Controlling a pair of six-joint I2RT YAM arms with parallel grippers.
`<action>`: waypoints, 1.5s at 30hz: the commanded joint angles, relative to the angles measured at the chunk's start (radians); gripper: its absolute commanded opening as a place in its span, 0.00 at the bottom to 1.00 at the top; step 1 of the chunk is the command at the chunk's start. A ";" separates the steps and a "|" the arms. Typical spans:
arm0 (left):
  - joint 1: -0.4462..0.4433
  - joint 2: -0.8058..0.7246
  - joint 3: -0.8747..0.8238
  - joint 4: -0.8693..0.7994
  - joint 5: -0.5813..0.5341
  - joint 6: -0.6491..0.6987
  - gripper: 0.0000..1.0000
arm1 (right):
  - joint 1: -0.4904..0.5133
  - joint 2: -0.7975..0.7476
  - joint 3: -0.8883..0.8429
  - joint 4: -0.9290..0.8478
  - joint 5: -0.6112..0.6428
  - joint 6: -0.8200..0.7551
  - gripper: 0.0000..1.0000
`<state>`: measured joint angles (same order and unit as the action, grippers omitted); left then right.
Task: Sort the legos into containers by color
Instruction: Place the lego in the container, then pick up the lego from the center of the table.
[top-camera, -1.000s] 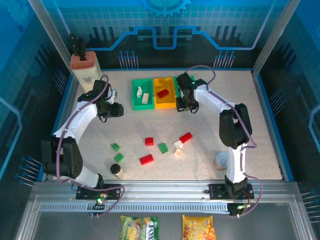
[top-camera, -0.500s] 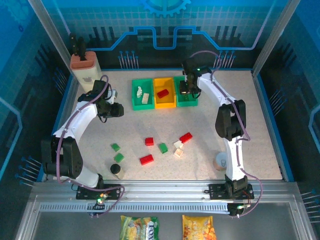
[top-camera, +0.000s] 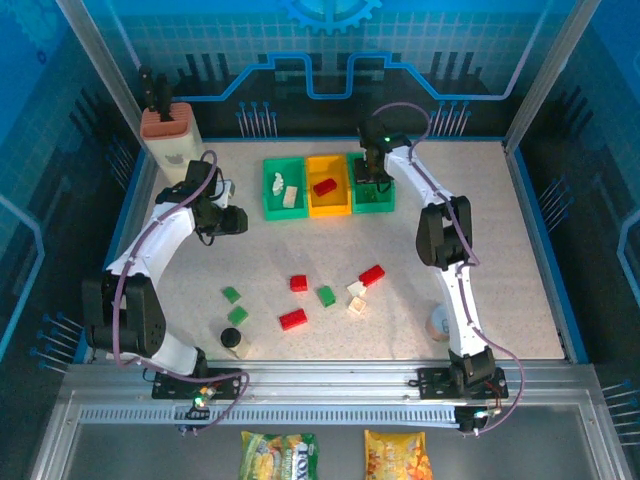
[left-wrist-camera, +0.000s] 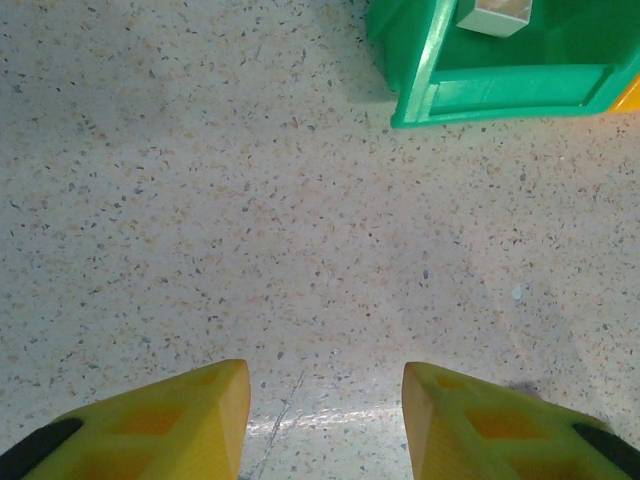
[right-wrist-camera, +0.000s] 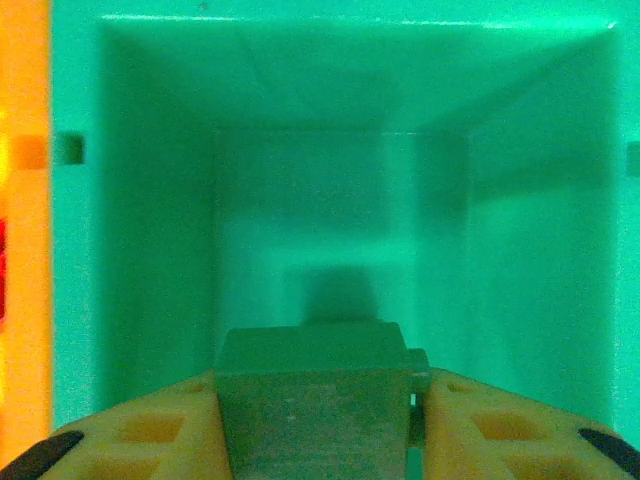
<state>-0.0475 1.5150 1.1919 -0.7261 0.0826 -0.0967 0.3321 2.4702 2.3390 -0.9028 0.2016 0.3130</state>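
My right end effector (right-wrist-camera: 320, 400) clamps a green lego (right-wrist-camera: 310, 365) over the right green bin (right-wrist-camera: 150, 250), matching colour, while my left end effector (left-wrist-camera: 323, 400) hangs parted and empty.

Left arm (top-camera: 150, 245): white link shells, black joint housings, black block at the shoulder.
Right arm (top-camera: 445, 240): same white-and-black build, long black housing at mid-length.
Cables (top-camera: 118, 300): thin purplish-grey leads, clipped along each arm in loose arcs.
Bases (top-camera: 195, 385): black mounts, low and square (a small green light glows at each).
Left gripper (left-wrist-camera: 325, 385): two yellow wedge-shaped fingers (left-wrist-camera: 180, 420) with shallow moulded pockets and a black strip at each outer corner.
Right gripper (right-wrist-camera: 315, 385): matching yellow fingers, same pockets and black corner strips.
Wrist light (top-camera: 385, 137): green dot on the right wrist housing.
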 joint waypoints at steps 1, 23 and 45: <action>0.012 -0.024 -0.012 0.007 0.030 0.015 0.45 | -0.019 0.042 0.044 0.034 -0.002 0.004 0.45; 0.011 -0.033 -0.013 0.007 0.061 0.011 0.46 | -0.005 -0.076 0.013 0.002 0.004 0.009 0.59; -0.193 -0.030 0.064 -0.108 -0.003 -0.081 0.46 | 0.023 -0.543 -0.543 0.071 -0.082 0.061 0.57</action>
<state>-0.2092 1.5040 1.2243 -0.7815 0.1123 -0.1322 0.3393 2.0041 1.8496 -0.8436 0.1448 0.3515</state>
